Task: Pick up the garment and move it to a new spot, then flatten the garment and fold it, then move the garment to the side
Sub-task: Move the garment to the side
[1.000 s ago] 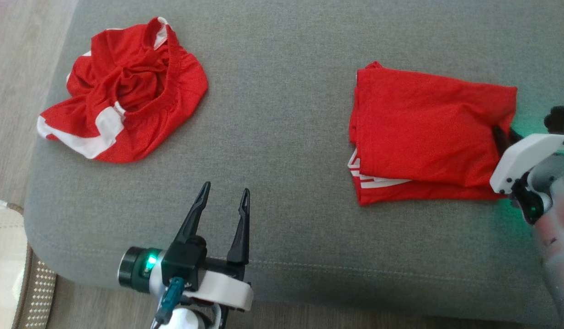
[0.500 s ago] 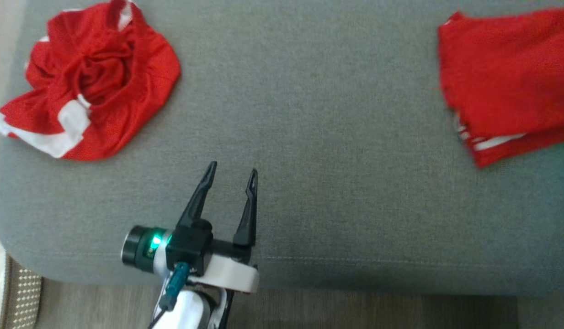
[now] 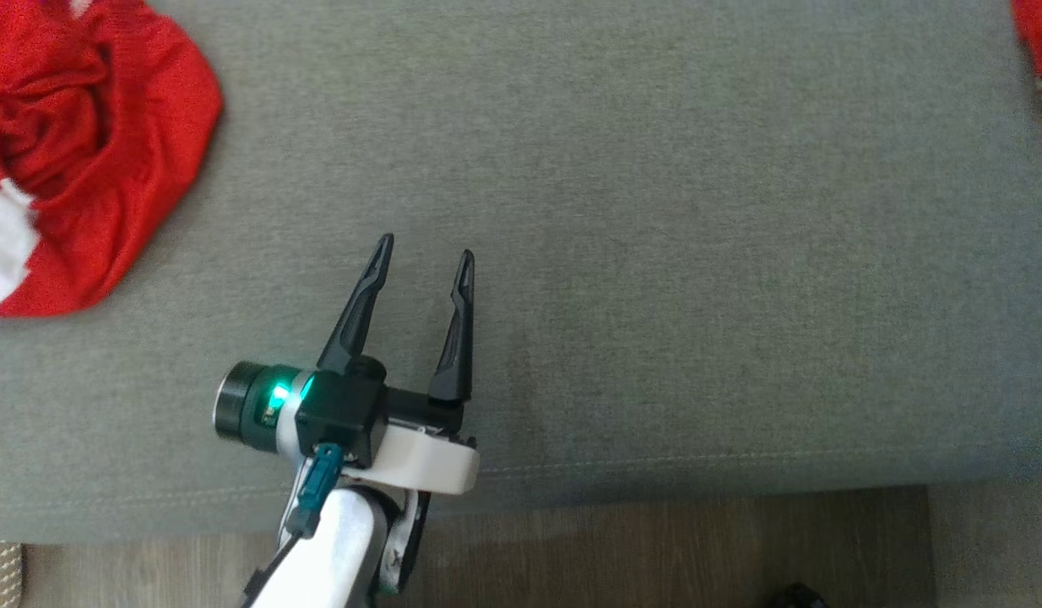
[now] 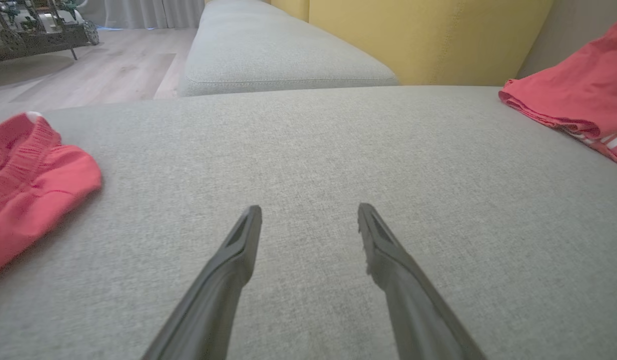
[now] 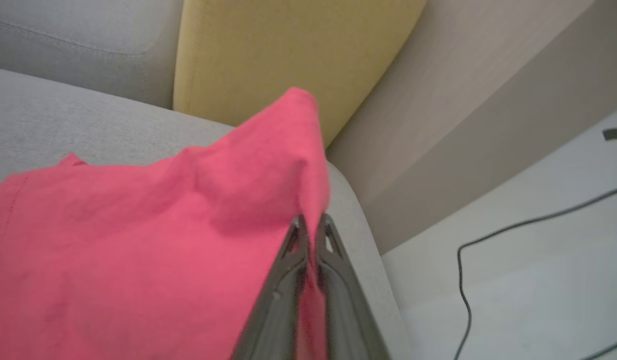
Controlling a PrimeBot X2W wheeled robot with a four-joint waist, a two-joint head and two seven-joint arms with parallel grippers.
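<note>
- Now the left end effector is over the grey sofa, near its front edge. Its two dark fingers are spread wide, with nothing between them.
- In the left wrist view these fingers point along the bare seat toward the back of the sofa. I cannot tell if the tips touch the fabric.
- The right end effector has its fingers pressed together on the edge of the folded garment. A strip of the red cloth passes between them.
- Just above the fingertips the cloth rises in a peak. The rest of it lies spread on the seat, toward the left of the right wrist view.
- The folded garment is at the right end of the sofa, close to a yellow cushion. In the head view a red sliver of it shows at the right edge.
- In the left wrist view the folded garment lies at the far right, and white stripes show on its lower layer.
- A crumpled garment, red with a white band, lies at the left end of the sofa, well apart from the folded one.
- The left end effector is between the two garments and touches neither.
- A wooden floor shows below the front edge of the sofa.
- In the right wrist view a dark cable lies on a pale floor beside the sofa.
</note>
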